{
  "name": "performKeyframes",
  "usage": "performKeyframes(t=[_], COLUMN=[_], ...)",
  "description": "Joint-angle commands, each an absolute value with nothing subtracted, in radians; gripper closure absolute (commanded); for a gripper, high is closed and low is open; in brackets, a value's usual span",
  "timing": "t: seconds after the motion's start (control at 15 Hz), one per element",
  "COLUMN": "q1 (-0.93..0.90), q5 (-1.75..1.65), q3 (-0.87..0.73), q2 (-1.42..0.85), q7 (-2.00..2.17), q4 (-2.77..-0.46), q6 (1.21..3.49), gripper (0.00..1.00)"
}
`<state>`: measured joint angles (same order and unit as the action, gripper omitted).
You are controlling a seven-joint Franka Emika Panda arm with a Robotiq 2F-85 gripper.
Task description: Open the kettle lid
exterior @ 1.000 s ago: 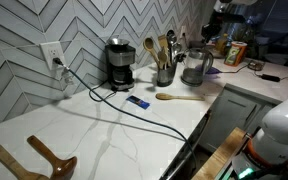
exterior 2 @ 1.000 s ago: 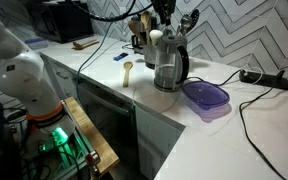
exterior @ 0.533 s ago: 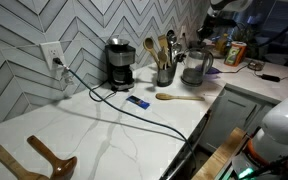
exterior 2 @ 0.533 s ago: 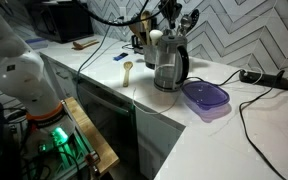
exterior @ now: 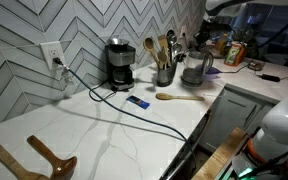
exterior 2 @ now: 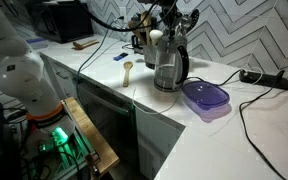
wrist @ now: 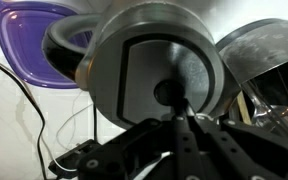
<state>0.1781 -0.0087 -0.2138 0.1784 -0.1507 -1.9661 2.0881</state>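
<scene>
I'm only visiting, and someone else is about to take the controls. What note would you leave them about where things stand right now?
Gripper: directly above the kettle, with its tips at the dark button in the middle of the lid. It is shut.
Kettle: upright on the counter, beside the utensil crock, with the purple container close by.
Done: the approach; the gripper is over the lid.
Left: the lid looks closed, so it probably needs pressing or lifting open.
</scene>
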Motion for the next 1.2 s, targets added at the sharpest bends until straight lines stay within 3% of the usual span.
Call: performKeyframes(t=[0.0, 1.13], q1=[0.182, 0.217], q5=[-0.008, -0.026], q3=[-0.215, -0.243], q2=[0.169, 0.21], q7=[-0.14, -0.13], q4=[-1.977, -1.951], q6=[2.094, 1.927], gripper=[1.0, 1.0])
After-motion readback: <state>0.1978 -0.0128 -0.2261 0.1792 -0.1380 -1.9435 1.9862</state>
